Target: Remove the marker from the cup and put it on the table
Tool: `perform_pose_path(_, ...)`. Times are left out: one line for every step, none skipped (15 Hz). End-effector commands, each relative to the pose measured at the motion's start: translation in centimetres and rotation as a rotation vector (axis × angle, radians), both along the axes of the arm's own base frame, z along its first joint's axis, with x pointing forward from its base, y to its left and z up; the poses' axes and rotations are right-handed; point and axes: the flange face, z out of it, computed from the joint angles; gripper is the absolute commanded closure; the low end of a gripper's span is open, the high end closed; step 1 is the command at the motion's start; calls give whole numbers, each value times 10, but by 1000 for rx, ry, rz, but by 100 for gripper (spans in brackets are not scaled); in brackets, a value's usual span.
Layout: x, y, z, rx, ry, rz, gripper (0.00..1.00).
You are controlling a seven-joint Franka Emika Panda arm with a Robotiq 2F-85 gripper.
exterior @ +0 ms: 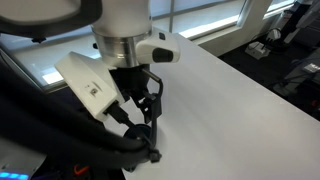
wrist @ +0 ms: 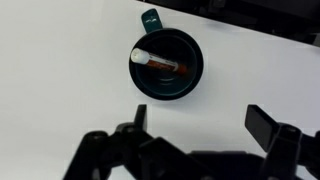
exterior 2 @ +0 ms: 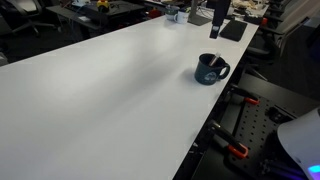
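Observation:
The dark teal cup [wrist: 166, 64] stands on the white table [wrist: 60, 60], seen from above in the wrist view, its handle pointing to the top of the frame. The marker [wrist: 150, 61] lies slanted inside it, pale end at the rim's left. My gripper [wrist: 200, 120] is open and empty above the table; the cup lies beyond its fingertips. In an exterior view the cup [exterior 2: 210, 69] stands near the table's [exterior 2: 100, 90] edge and the marker's pale end shows at its mouth. In an exterior view my gripper [exterior: 150, 110] hangs over the table [exterior: 230, 100] and the cup is hidden.
A black flat item [exterior 2: 232, 30] and small clutter lie at the table's far end. Black clamps with orange parts [exterior 2: 235, 150] sit along the table's edge. Desks and chairs stand beyond the table.

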Motion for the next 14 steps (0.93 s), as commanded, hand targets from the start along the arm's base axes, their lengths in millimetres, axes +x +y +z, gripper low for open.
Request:
perform_pose_path(13, 2, -38, -29, -25, -86, 0)
perform_pose_path(15, 1, -50, -39, -33, -109, 0)
perform_pose_path(15, -1, -59, -48, -37, -127, 0)
perform_pose_path(14, -4, -69, -54, -31, -152, 0)
perform_pose_path(13, -7, -77, -61, -26, -175, 0)
perform_pose_path(13, -10, -83, -71, -9, -196, 0)
perform_pose_path(12, -6, -73, -53, -12, -156, 0)
perform_pose_path(10, -8, -80, -55, 2, -163, 0)
perform_pose_path(11, -8, -81, -55, 7, -163, 0)
perform_pose_path(11, -8, -81, -55, 5, -163, 0)
perform_pose_path(12, -7, -80, -56, 2, -161, 0)
perform_pose_path(12, -7, -79, -56, 0, -160, 0)
perform_pose_path(12, -7, -79, -56, 0, -160, 0)
perform_pose_path(11, -9, -80, -47, 0, -163, 0)
